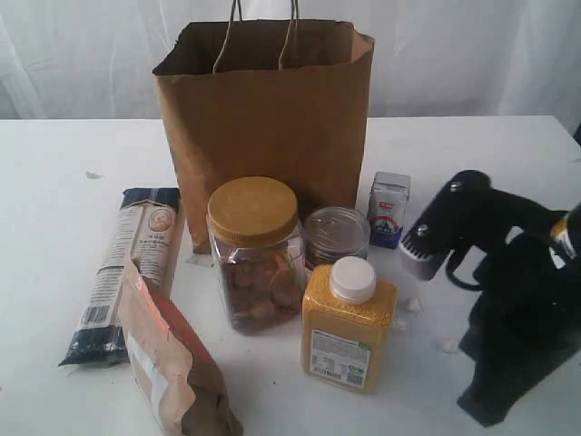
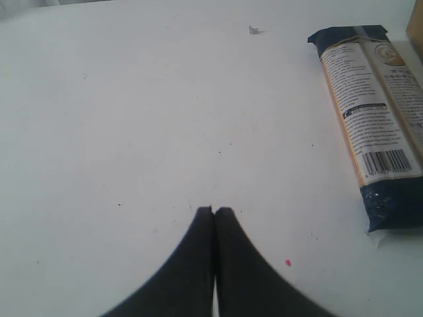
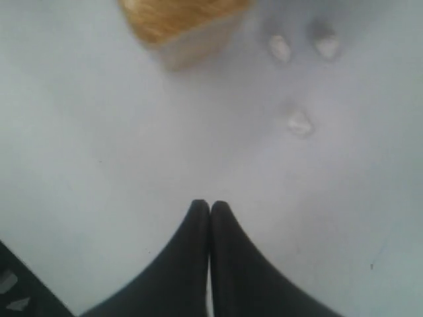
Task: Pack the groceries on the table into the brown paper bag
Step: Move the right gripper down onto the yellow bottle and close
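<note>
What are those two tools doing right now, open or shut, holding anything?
Left tool: closed, holding nothing.
Right tool: closed, holding nothing.

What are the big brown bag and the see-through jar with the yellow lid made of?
Tall brown bag: looks like matte kraft paper, with creases and folded edges. Clear yellow-lidded jar: probably glossy plastic, maybe glass; you can see straight through it.

left end effector (image 2: 213, 210): closed, empty | right end effector (image 3: 210, 205): closed, empty
</note>
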Tool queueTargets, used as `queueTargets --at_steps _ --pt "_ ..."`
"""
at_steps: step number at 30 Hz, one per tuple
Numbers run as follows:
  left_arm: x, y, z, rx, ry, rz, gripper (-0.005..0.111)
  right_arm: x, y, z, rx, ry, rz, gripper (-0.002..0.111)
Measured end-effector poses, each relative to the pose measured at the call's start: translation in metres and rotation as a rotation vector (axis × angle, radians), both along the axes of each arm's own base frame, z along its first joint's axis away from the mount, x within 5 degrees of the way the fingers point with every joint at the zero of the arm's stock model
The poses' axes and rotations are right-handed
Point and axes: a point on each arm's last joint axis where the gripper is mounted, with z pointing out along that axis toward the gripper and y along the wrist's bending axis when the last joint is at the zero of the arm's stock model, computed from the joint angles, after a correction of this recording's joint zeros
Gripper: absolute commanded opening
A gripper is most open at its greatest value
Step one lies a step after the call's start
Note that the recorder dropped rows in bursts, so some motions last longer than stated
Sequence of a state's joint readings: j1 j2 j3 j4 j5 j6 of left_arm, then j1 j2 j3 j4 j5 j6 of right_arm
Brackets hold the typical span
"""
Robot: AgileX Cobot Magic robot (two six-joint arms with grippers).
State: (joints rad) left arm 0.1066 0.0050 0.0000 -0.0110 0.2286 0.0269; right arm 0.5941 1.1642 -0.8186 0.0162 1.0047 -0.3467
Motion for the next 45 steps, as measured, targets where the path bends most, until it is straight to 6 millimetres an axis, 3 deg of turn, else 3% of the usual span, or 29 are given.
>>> queueTargets --at_steps 6,9,11,17,19,27,32,42,45 --pt "0.0 0.0 0.0 0.0 0.0 0.0 0.0 0.005 0.02 0.009 0.099 -0.158 0.136 0.0" --pt "0.0 0.0 0.0 0.0 0.0 0.0 0.0 0.01 0.024 0.012 0.137 -0.224 0.139 0.007" --pt "0.0 0.0 0.0 0.0 0.0 0.0 0.0 0.012 0.025 0.014 0.151 -0.25 0.142 0.017" --pt "0.0 0.0 0.0 0.0 0.0 0.0 0.0 0.014 0.026 0.015 0.155 -0.274 0.16 0.067" --pt "0.0 0.0 0.0 0.0 0.0 0.0 0.0 0.014 0.026 0.015 0.159 -0.277 0.159 0.076" --pt "0.0 0.0 0.0 0.0 0.0 0.0 0.0 0.015 0.033 0.016 0.25 -0.264 0.116 0.077" --pt "0.0 0.0 0.0 0.0 0.0 0.0 0.0 0.021 0.041 0.006 0.266 -0.216 0.093 0.077" --pt "0.0 0.0 0.0 0.0 0.0 0.0 0.0 0.042 0.057 -0.038 0.194 -0.102 0.078 0.077" --pt "0.0 0.0 0.0 0.0 0.0 0.0 0.0 0.044 0.059 -0.044 0.18 -0.083 0.077 0.068"
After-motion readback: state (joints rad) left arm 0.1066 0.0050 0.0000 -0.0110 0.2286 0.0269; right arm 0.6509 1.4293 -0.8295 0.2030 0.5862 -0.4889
